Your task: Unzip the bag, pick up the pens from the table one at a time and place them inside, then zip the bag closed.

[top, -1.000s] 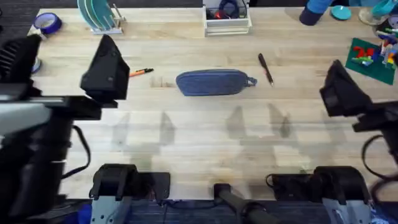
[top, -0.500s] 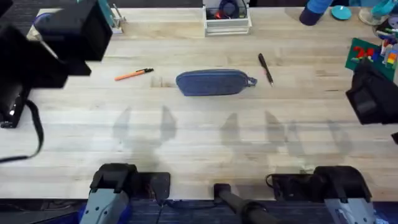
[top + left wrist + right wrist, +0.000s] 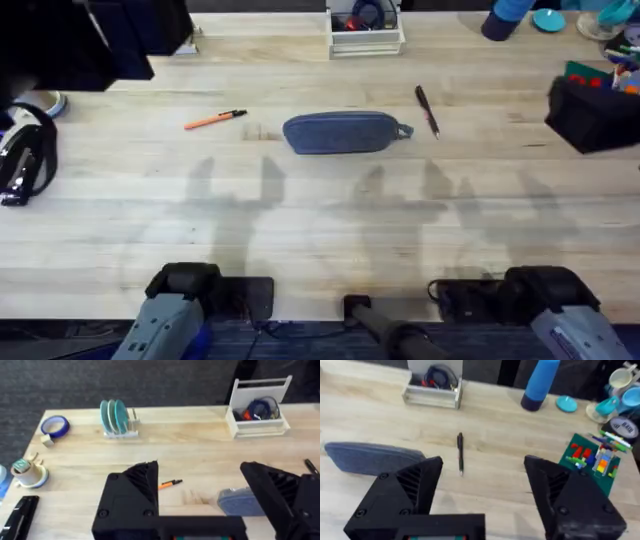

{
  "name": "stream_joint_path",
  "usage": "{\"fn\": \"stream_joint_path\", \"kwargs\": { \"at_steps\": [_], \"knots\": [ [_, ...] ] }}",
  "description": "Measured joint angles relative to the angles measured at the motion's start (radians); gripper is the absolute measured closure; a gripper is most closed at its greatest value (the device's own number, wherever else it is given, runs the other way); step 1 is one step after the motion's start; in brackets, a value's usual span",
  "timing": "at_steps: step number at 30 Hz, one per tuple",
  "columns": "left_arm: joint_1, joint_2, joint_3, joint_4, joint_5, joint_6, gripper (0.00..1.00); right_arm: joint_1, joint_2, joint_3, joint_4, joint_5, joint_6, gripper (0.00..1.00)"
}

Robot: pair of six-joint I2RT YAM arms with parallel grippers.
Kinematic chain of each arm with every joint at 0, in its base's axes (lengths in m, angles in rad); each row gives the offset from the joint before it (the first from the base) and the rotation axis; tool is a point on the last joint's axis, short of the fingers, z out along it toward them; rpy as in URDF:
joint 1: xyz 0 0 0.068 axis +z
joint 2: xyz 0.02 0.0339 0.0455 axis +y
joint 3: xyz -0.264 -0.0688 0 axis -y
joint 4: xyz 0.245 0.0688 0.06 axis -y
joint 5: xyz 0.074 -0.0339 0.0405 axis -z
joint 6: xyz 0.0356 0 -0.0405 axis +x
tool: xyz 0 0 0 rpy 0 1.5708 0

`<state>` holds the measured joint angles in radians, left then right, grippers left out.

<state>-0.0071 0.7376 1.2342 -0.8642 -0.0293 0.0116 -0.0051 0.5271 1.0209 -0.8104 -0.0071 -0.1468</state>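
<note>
The blue-grey bag (image 3: 345, 132) lies lengthwise at the middle of the table (image 3: 320, 220), zipped shut, its pull loop at its right end. The orange pen (image 3: 215, 120) lies to its left and the black pen (image 3: 427, 109) to its right. My left arm (image 3: 90, 40) hangs high over the far left corner, large and dark. In the left wrist view my left gripper (image 3: 200, 472) is open and empty, far above the orange pen (image 3: 171, 483) and the bag (image 3: 240, 501). My right gripper (image 3: 484, 462) is open too, high above the right edge of the table.
A white tray (image 3: 366, 38) with cables stands at the back centre. A plate rack (image 3: 117, 417) and blue tape roll (image 3: 54, 426) sit at the back left. A blue bottle (image 3: 540, 382), cups and a green brick board (image 3: 592, 460) are at the back right.
Both arms have lifted and swung outward: the left one up toward the far left corner, the right one toward the right edge. Bag and pens have not moved.
</note>
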Motion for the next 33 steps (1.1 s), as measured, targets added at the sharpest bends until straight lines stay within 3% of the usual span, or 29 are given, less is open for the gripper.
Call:
{"fn": "stream_joint_path", "kwargs": {
  "at_steps": [9, 22, 33],
  "knots": [
    [0.0, 0.029, 0.013, -0.079, 0.05, 0.004, 0.008, 0.0, 0.168, 0.104, -0.036, -0.022, -0.045, 0.006],
    [0.0, 0.031, 0.018, -0.12, 0.092, 0.015, 0.008, 0.0, 0.292, 0.11, -0.049, -0.129, -0.075, 0.004],
    [0.0, 0.18, 0.021, -0.176, 0.322, 0.292, 0.008, 0.0, 0.293, 0.11, -0.062, -0.137, -0.076, 0.004]
  ]
}}
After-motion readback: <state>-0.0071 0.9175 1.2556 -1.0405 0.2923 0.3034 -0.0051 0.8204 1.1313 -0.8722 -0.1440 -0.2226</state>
